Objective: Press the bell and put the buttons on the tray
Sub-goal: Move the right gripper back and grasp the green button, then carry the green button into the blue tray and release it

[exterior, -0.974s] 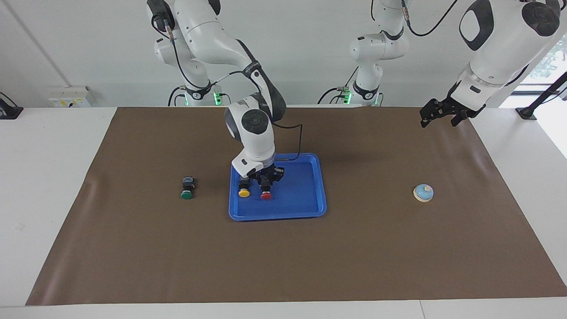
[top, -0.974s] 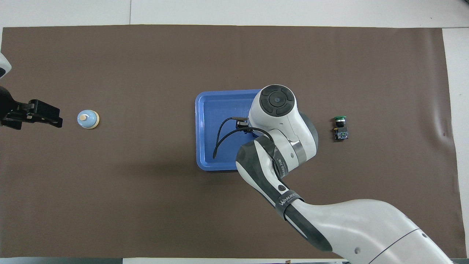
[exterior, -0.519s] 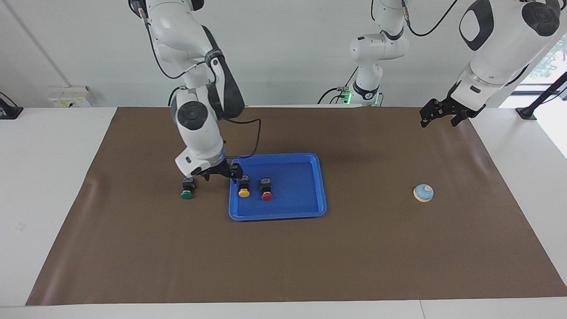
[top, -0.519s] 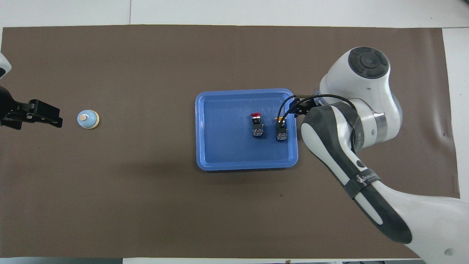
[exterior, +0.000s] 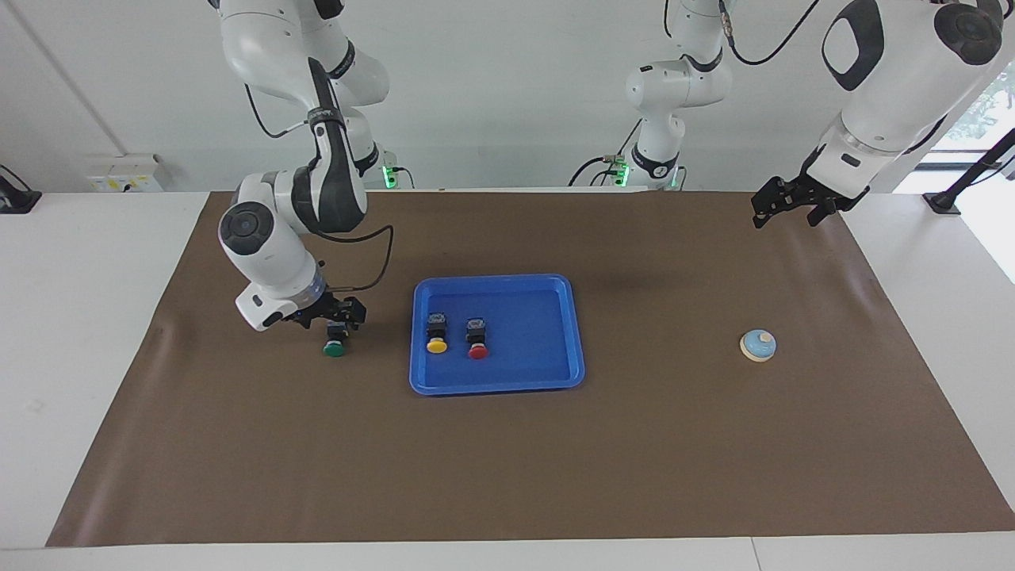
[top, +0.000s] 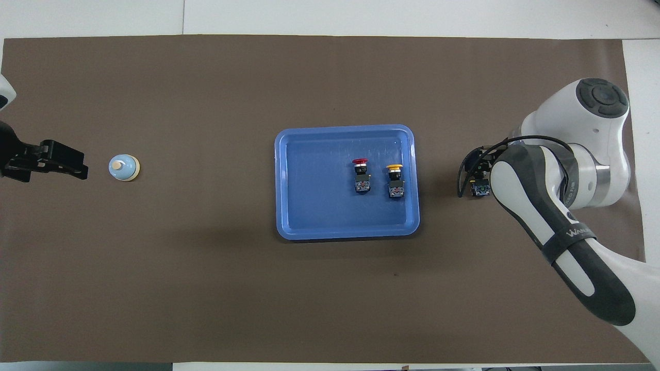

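At left-centre of the facing view, right gripper sits low over the green button, which lies on the brown mat beside the tray, toward the right arm's end. Fingers straddle its black body; they are open and have not closed on it. Mid-frame, blue tray holds the yellow button and red button side by side, caps pointing away from the robots. Left gripper waits raised at upper right, fingers apart, nothing held. Bell sits on the mat at right, well apart from the tray.

Risks, judged: button lies on its side, so an off-centre pinch could roll or squirt it out. Carried low, it could clip the tray rim. Dropped close to the yellow button, it could knock that one.
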Controlling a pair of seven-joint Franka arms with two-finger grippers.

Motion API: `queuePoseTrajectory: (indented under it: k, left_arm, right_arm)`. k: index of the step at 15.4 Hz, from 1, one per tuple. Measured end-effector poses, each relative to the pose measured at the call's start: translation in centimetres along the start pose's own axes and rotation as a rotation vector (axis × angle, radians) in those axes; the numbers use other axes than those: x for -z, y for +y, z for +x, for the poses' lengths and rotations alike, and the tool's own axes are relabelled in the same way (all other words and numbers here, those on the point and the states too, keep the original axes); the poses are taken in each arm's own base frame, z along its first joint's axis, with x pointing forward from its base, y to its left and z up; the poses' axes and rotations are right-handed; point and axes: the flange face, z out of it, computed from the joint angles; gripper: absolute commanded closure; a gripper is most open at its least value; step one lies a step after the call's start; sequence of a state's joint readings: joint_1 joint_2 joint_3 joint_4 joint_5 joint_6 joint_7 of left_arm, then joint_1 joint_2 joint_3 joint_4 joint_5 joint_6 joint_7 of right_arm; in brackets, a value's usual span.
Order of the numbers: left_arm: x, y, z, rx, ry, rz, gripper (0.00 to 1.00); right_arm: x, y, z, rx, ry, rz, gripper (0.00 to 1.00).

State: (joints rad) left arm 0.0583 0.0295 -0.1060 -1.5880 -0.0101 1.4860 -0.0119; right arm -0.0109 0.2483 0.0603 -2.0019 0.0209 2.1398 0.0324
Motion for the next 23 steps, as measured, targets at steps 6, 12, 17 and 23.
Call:
queuePoseTrajectory:
  k: [6, 12, 17, 23]
  left_arm:
    - [0.0, 0.0, 0.0, 0.0, 0.0, 0.0, 0.0]
    - [0.0, 0.0, 0.0, 0.0, 0.0, 0.0, 0.0]
    - [0.0, 0.0, 0.0, 0.0, 0.0, 0.0, 0.0]
    - [0.0, 0.0, 0.0, 0.0, 0.0, 0.0, 0.0]
  right_arm:
    - [-3.1, -0.7, -1.5, 0.02, 0.053, 0.0, 0.21]
    - [-4.3, -0.9, -2.1, 0.022, 0.074, 0.001, 1.0]
    - [-1.5, -1.6, -1.0, 0.03, 0.068, 0.004, 1.0]
    - [8.2, -17.4, 0.0, -0.059, 0.105, 0.036, 1.0]
